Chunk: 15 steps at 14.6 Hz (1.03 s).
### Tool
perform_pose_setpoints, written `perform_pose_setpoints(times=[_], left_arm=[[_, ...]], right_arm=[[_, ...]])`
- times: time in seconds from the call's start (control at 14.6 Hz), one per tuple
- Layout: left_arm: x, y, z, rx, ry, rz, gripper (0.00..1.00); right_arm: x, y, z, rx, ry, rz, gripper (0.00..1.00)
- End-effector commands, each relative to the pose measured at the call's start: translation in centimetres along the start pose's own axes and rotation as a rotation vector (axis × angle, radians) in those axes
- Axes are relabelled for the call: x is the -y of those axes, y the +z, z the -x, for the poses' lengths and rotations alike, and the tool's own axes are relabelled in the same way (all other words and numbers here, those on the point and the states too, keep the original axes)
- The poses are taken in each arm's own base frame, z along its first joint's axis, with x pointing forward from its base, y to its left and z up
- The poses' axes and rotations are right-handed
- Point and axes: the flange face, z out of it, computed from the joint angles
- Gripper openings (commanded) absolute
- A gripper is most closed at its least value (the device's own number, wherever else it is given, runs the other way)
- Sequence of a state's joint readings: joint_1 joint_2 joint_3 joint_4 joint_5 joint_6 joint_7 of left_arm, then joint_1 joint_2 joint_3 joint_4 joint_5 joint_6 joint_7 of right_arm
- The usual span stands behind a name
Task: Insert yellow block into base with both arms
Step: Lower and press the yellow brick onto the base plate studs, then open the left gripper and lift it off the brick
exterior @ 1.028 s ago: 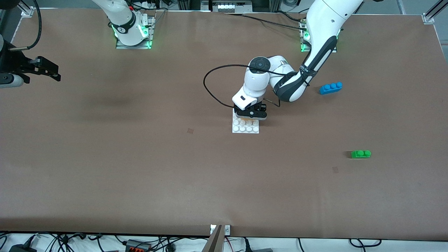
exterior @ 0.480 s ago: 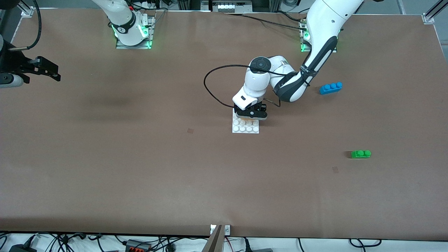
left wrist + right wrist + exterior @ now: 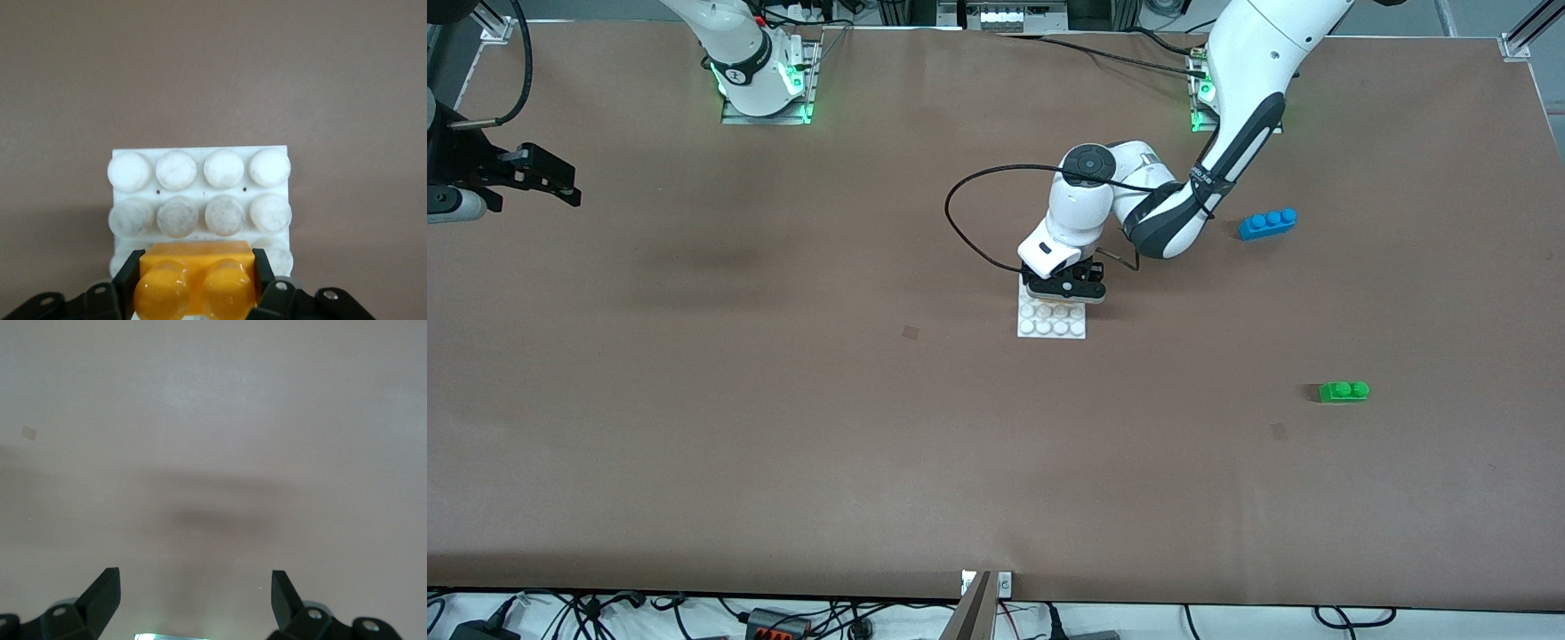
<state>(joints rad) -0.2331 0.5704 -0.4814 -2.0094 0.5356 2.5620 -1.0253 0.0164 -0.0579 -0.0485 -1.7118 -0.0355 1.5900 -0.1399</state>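
While my left gripper pinches the yellow block by its two short ends, it holds the block low over the base, at the rows of the plate farther from the front camera. In the left wrist view the block covers part of the third row of studs; I cannot tell whether it has seated or only rests on the stud tops.

My right gripper waits with its fingers spread wide over bare table at the right arm's end, well apart from the plate.

My worry is misalignment. If the block sits a little off the stud grid, pressing down could tilt it in the jaws or skid the plate along the table, since nothing holds the plate in place. Letting go too early could leave the block perched loose.

I count one yellow block, one white base with sixteen studs, one blue three-stud brick and one green two-stud brick, both spare bricks lying toward the left arm's end, and two arms.
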Motion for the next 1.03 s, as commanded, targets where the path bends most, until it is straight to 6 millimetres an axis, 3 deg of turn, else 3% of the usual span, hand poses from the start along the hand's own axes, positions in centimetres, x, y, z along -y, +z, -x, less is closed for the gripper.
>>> perform_pose_setpoints(times=[0.0, 0.27, 0.34, 0.41, 0.48, 0.55, 0.69, 0.82, 0.96], left_arm=[[1.1, 0.9, 1.9, 0.03, 0.03, -0.036, 0.31], [0.8, 1.0, 2.3, 0.035, 0.032, -0.033, 0.32], [0.7, 1.0, 2.2, 0.035, 0.035, -0.03, 0.37], [0.7, 0.7, 1.8, 0.035, 0.016, -0.024, 0.82], [1.0, 0.3, 1.4, 0.036, 0.008, -0.035, 1.0], [1.1, -0.7, 0.4, 0.045, -0.018, -0.059, 1.0], [0.9, -4.8, -2.2, 0.083, -0.088, -0.041, 1.0], [3.1, -9.2, -5.0, 0.111, -0.095, 0.001, 1.0], [6.9, -12.1, -7.8, 0.126, -0.102, 0.068, 1.0]], right_arm=[[0.0, -0.5, 0.1, 0.004, 0.007, 0.013, 1.0], [0.0, -0.5, 0.1, 0.004, 0.007, 0.013, 1.0], [0.0, -0.5, 0.1, 0.004, 0.007, 0.013, 1.0], [0.0, -0.5, 0.1, 0.004, 0.007, 0.013, 1.0], [0.0, -0.6, 0.1, 0.002, 0.007, 0.014, 1.0], [0.0, -0.5, 0.1, 0.004, 0.007, 0.013, 1.0], [0.0, -0.5, 0.1, 0.004, 0.007, 0.013, 1.0], [0.0, -0.5, 0.1, 0.004, 0.007, 0.013, 1.0], [-0.1, -0.5, 0.1, 0.004, 0.009, 0.013, 1.0]])
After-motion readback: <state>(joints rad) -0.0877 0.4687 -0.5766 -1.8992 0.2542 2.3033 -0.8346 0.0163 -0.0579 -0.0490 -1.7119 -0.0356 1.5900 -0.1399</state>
